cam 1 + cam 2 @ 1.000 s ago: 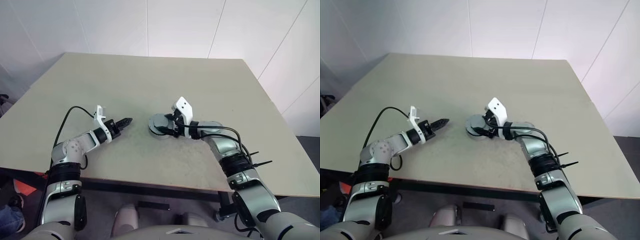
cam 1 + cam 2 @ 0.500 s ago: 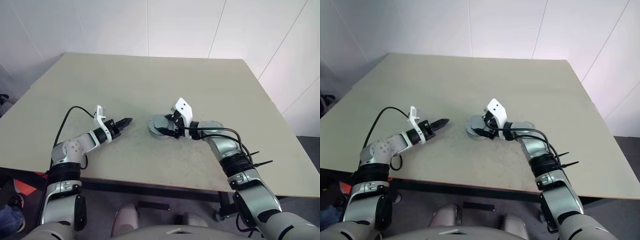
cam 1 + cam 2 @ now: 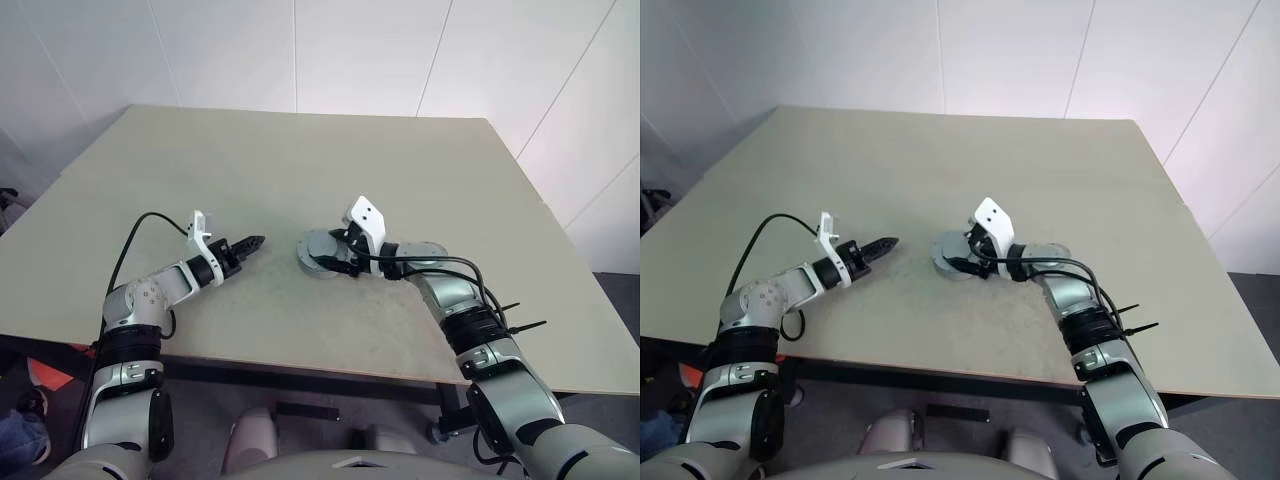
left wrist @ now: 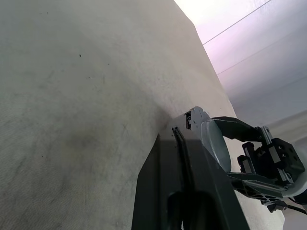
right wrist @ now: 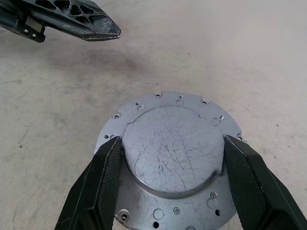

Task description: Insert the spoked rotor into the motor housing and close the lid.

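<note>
In the head views, the left gripper (image 3: 252,241) is hovering with its fingers pressed together over the table (image 3: 300,160), short of the lid (image 3: 318,250). In the right wrist view, the right gripper (image 5: 172,158) is holding its fingers (image 5: 103,177) spread, touching both sides of the lid's raised scratched centre.

Worktop (image 3: 300,160): pale beige, matte, faintly scuffed and speckled, square-cornered. Wall (image 3: 350,50): white panels with thin seams, behind and to the right of the worktop.
</note>
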You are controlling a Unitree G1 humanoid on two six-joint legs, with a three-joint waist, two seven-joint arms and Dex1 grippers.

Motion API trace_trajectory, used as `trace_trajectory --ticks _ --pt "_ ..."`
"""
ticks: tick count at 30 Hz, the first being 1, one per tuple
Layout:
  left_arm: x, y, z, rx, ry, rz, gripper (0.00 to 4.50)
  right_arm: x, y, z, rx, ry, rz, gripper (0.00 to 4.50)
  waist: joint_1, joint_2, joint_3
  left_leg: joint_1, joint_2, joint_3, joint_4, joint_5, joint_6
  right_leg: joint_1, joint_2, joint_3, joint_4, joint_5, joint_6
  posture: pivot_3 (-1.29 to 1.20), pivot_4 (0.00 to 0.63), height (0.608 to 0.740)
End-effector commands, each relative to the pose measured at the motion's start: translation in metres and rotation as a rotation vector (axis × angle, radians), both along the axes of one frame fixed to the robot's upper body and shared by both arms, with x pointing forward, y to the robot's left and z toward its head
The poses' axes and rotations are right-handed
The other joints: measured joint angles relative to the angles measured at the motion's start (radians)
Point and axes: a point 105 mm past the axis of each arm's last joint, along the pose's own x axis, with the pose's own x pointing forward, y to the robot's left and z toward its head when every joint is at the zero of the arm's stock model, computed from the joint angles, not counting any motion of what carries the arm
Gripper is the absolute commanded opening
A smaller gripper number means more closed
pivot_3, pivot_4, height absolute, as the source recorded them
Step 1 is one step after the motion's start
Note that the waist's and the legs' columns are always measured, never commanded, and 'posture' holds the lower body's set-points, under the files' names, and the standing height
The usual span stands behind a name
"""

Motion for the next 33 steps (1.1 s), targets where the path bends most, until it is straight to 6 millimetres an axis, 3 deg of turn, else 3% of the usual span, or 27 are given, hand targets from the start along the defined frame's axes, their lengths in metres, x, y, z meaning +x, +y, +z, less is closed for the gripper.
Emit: trace_trajectory --ticks 1,12,33 --pt "0.003 0.001 0.012 0.004 -0.054 0.000 0.05 0.000 -0.007 -0.004 -0.031 0.002 -0.008 3.19 0.000 0.000 0.000 0.000 0.000 0.000 0.000 0.000 0.000 0.000 0.000 0.000 0.000 0.000 0.000 0.00 0.000 0.740" --pt "0.003 -0.001 0.012 0.006 -0.053 -0.007 0.05 -0.002 -0.004 0.014 0.078 0.011 0.012 3.19 0.000 0.000 0.000 0.000 0.000 0.000 0.000 0.000 0.001 0.000 0.000 0.000 0.000 0.000 0.000 0.00 0.000 0.740" --pt "0.001 -0.002 0.008 0.009 -0.045 -0.010 0.05 0.005 -0.004 0.016 0.072 -0.006 -0.022 3.19 -0.001 0.000 0.000 0.000 0.000 0.000 0.000 0.000 0.001 0.000 0.000 0.000 0.000 0.000 0.000 0.00 0.000 0.740"
